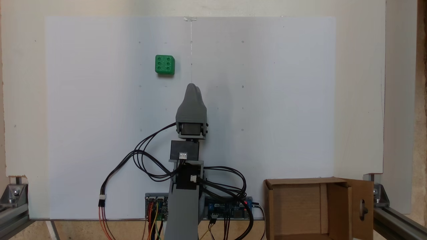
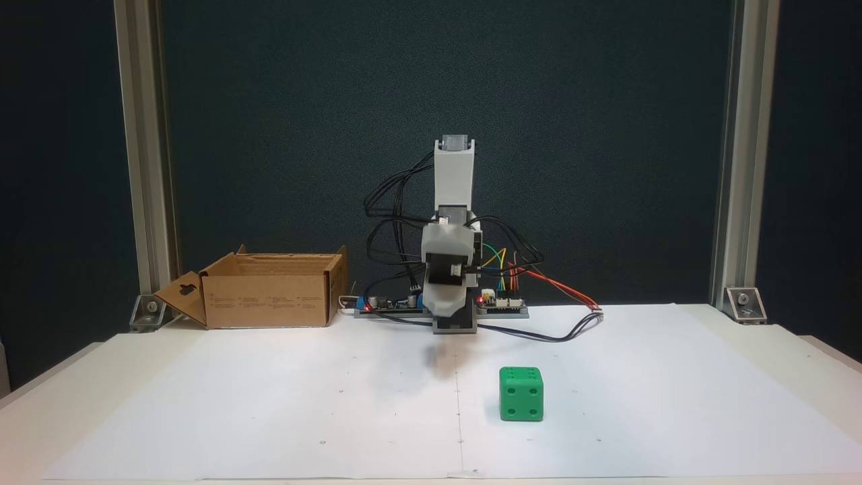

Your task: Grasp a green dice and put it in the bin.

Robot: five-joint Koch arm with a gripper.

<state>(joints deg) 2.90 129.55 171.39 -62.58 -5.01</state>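
The small bright green plastic dice (image 1: 164,64) (image 2: 521,394) rests on the white paper sheet (image 1: 267,100) (image 2: 269,417), six pips up, untouched and apart from the arm. The grey plastic gripper (image 1: 193,87) (image 2: 450,311) points nearly level over the sheet's centre line, near the dice but not over it. Its jaws are partly open with nothing between them. The open brown corrugated cardboard bin (image 1: 317,206) (image 2: 266,300) stands beside the arm's base, well apart from the dice.
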